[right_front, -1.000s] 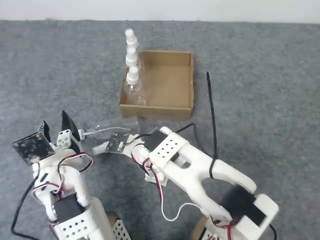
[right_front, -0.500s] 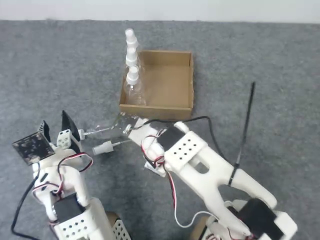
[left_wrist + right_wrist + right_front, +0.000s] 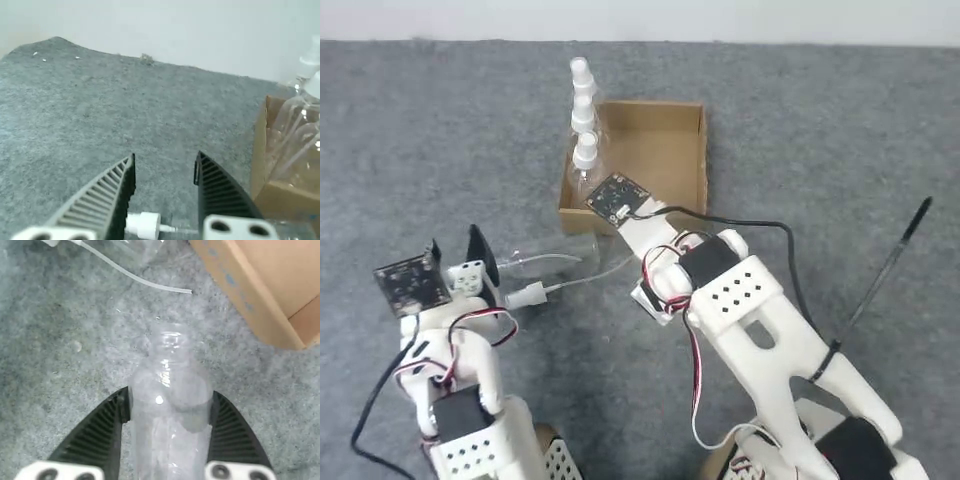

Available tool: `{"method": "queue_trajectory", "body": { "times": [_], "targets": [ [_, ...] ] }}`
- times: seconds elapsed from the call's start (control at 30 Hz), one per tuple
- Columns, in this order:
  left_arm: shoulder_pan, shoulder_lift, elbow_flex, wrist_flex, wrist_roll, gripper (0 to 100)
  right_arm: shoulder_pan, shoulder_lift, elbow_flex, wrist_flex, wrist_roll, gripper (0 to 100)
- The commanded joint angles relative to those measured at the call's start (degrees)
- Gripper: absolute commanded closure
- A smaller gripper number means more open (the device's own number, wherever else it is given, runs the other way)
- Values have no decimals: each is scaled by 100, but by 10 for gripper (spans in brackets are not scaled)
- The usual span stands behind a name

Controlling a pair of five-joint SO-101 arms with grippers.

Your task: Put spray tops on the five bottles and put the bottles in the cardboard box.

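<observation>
A grey, short-pile carpet (image 3: 840, 130) covered the whole working surface, its nap mottled light and dark. At its far edge it met a plain pale wall (image 3: 740, 18), which was a narrow band in the high view. In the left wrist view that wall rose blank and off-white, with a few white specks (image 3: 35, 53) and a small tuft of lint (image 3: 146, 58) lying near the join. Light fell soft and even.

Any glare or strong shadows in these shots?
Right wrist view: a small bright glint on the uncapped bottle held in the right pincer. High view: soft, even light, no hard shadows on the carpet. Left wrist view: no glare on the open left pincer.
</observation>
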Motion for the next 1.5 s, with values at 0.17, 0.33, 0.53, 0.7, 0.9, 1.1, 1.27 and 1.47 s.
{"method": "queue_trajectory", "body": {
  "times": [0.17, 0.33, 0.53, 0.7, 0.9, 1.1, 1.27, 1.47],
  "targets": [
    [123, -97, -532, 536, -97, 815, 92, -268, -53, -127, -70, 879],
    [176, -88, -558, 580, -255, 815, 92, -268, -18, -136, -70, 879],
    [440, -88, -655, 818, -378, 815, 92, -268, 0, -136, -70, 879],
    [580, -88, -734, 1037, -624, 815, 365, -268, 0, -268, -70, 879],
    [897, -88, -760, 1222, -879, 815, 778, -330, -18, -338, -237, 880],
    [905, -79, -813, 1240, -958, 814, 1235, -330, -35, -523, -475, 880],
    [1143, 598, -1209, 1433, -1099, 814, 1560, -330, -35, -708, -765, 880],
    [1213, 2295, -2009, 1433, -1081, 814, 1675, -330, -35, -752, -826, 880]
  ]
}}
